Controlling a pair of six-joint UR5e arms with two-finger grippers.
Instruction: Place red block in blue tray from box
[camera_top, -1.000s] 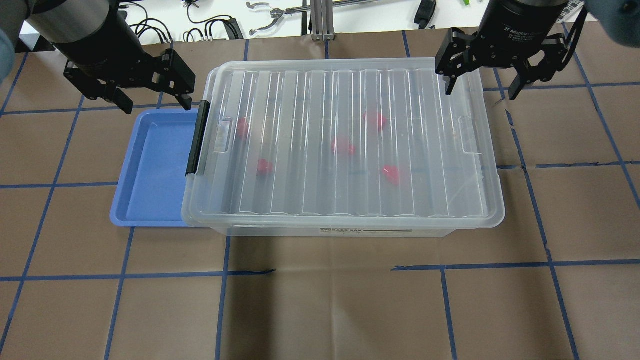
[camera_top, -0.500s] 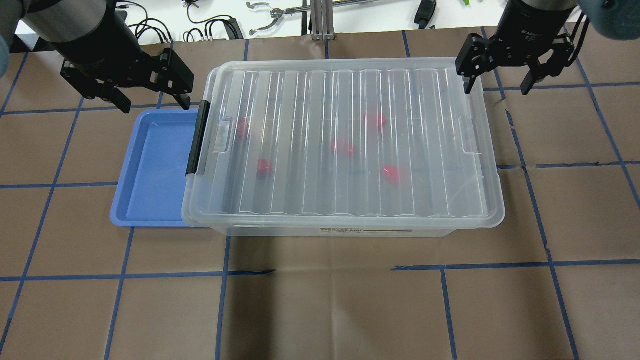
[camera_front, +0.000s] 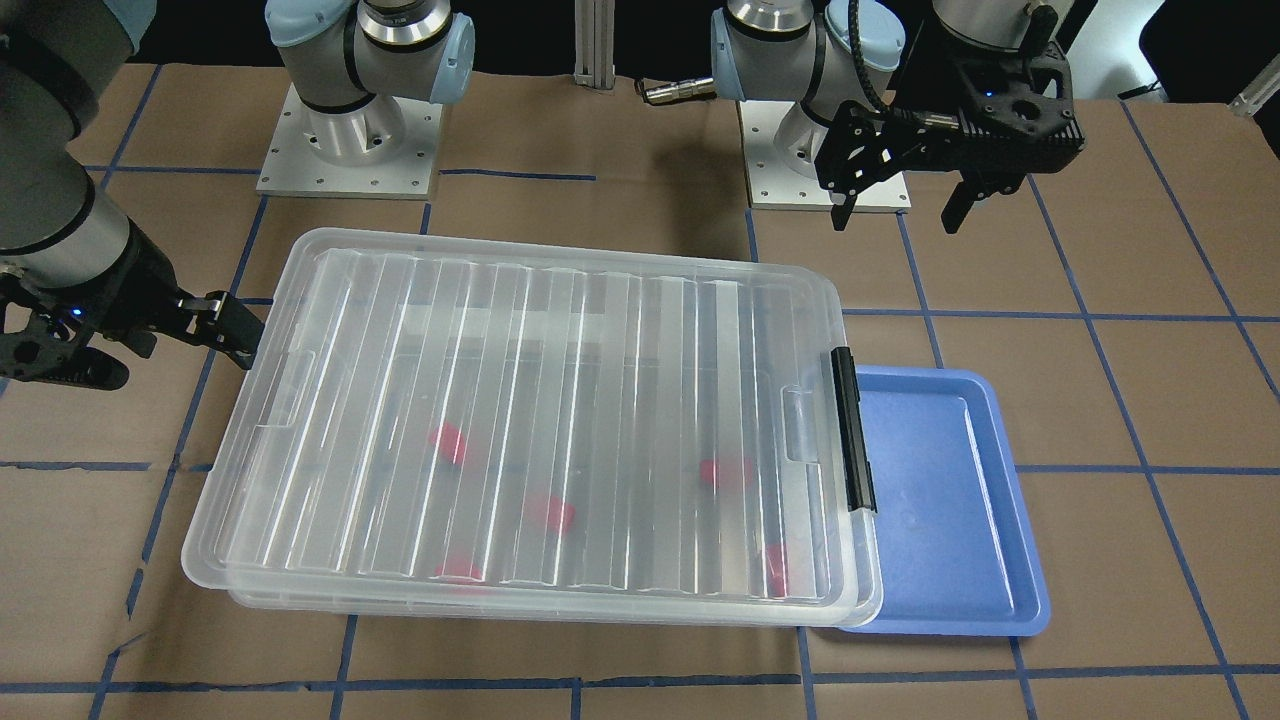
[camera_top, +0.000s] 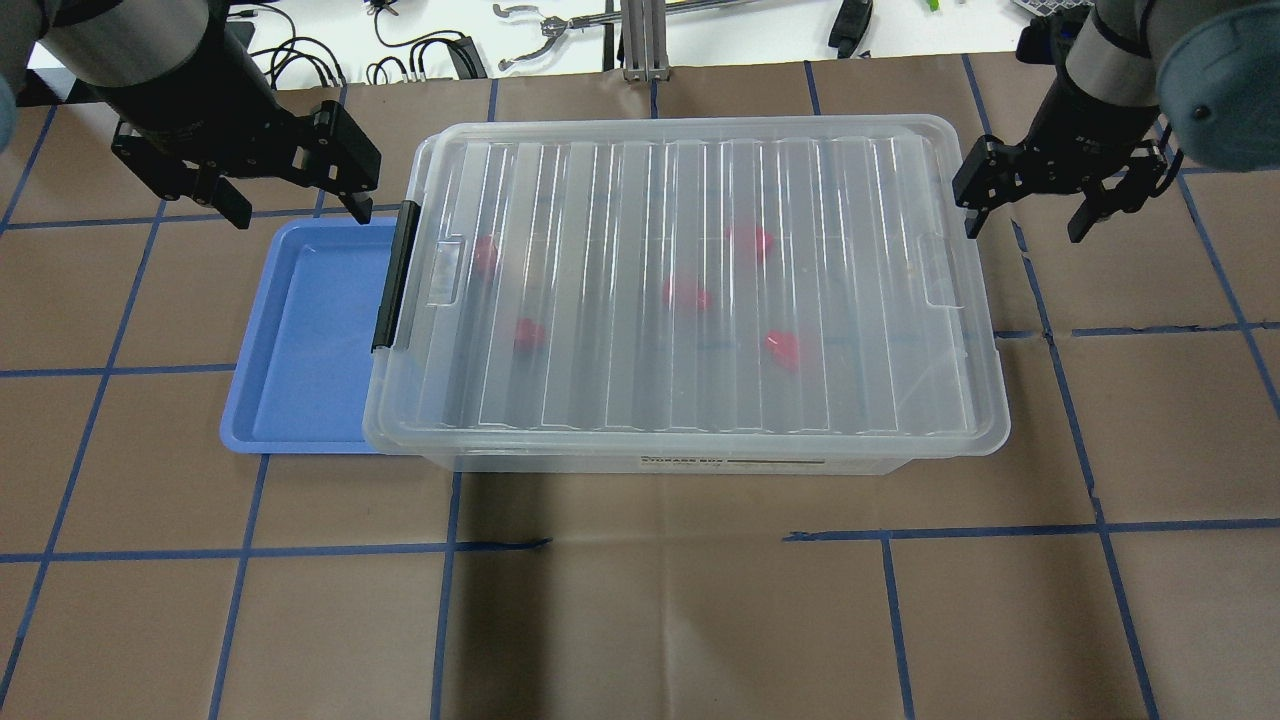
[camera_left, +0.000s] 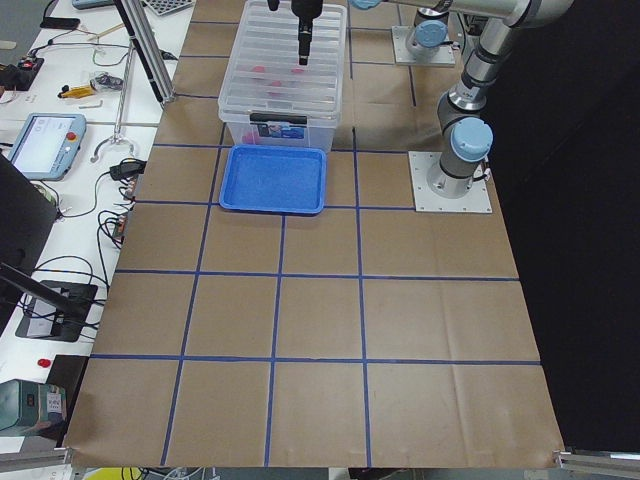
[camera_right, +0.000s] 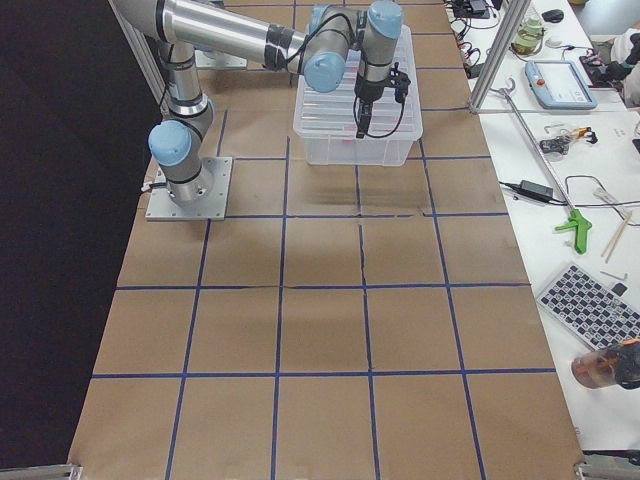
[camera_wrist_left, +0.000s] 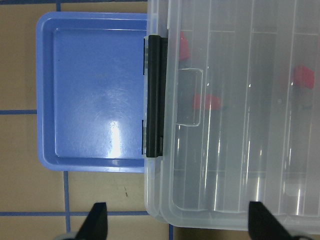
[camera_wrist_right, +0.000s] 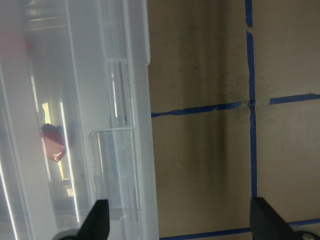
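Observation:
The box (camera_top: 690, 290) is a clear bin with its ribbed lid on and a black latch bar (camera_top: 395, 275) at its left end. Several red blocks (camera_top: 685, 293) show blurred through the lid. The blue tray (camera_top: 310, 330) lies empty against the box's left end, its right edge under the lid's rim. My left gripper (camera_top: 300, 205) is open and empty above the tray's far edge, beside the box's far left corner. My right gripper (camera_top: 1025, 225) is open and empty just off the box's right end. The right wrist view shows the box's rim (camera_wrist_right: 140, 100) and one red block (camera_wrist_right: 52, 142).
Brown paper with blue tape lines (camera_top: 640, 560) covers the table. Cables and tools (camera_top: 540, 30) lie on the white bench beyond the far edge. The arm bases (camera_front: 350, 130) stand behind the box in the front-facing view.
My right gripper has moved from over the box's far right corner to the right and nearer, beside the box's right end. My left gripper has shifted slightly left.

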